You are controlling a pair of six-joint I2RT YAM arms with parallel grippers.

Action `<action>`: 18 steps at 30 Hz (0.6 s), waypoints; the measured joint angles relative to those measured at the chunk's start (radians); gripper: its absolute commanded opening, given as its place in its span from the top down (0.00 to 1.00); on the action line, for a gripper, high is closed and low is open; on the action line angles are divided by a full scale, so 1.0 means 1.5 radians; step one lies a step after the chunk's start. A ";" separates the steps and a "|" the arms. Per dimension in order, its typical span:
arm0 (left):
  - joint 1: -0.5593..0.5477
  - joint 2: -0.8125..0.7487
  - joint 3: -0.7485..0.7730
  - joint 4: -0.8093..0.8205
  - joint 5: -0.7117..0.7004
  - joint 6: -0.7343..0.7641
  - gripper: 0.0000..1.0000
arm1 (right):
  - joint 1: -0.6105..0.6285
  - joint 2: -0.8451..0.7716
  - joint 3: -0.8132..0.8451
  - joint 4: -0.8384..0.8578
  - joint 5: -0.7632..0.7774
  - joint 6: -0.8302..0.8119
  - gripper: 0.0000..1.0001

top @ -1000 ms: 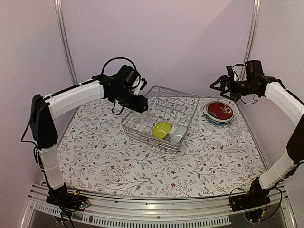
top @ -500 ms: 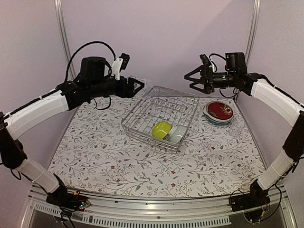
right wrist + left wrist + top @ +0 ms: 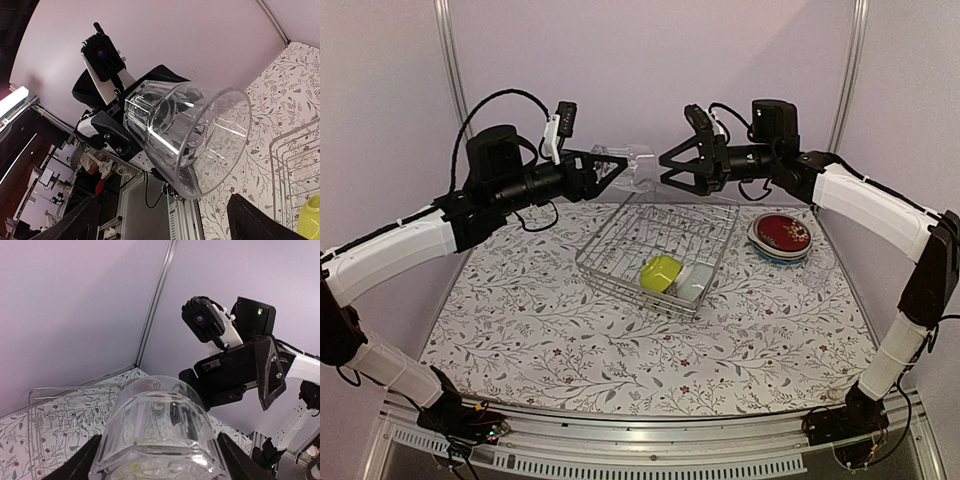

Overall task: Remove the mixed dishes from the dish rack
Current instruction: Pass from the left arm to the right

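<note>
Right arm (image 3: 865,200) has swung in, jaws wide open and empty, facing the clear glass (image 3: 635,168) clamped in the left jaws; I'd centre them round it before left releases.

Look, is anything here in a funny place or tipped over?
The clear glass is up in the air, lying on its side. The left gripper holds it above the far end of the dish rack, mouth facing the open right gripper. Nothing looks spilled or broken.
</note>
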 measured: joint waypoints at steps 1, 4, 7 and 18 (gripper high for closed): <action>0.000 0.000 -0.004 0.012 0.008 -0.004 0.35 | 0.004 0.003 0.001 0.008 -0.004 0.004 0.20; 0.000 0.001 -0.012 0.039 0.028 -0.020 0.35 | 0.013 0.013 0.004 0.037 -0.020 0.025 0.38; 0.000 0.001 -0.014 0.059 0.042 -0.032 0.35 | 0.021 0.024 0.010 0.083 -0.037 0.058 0.51; 0.000 0.011 -0.014 0.111 0.085 -0.066 0.34 | 0.033 0.037 0.018 0.181 -0.057 0.141 1.00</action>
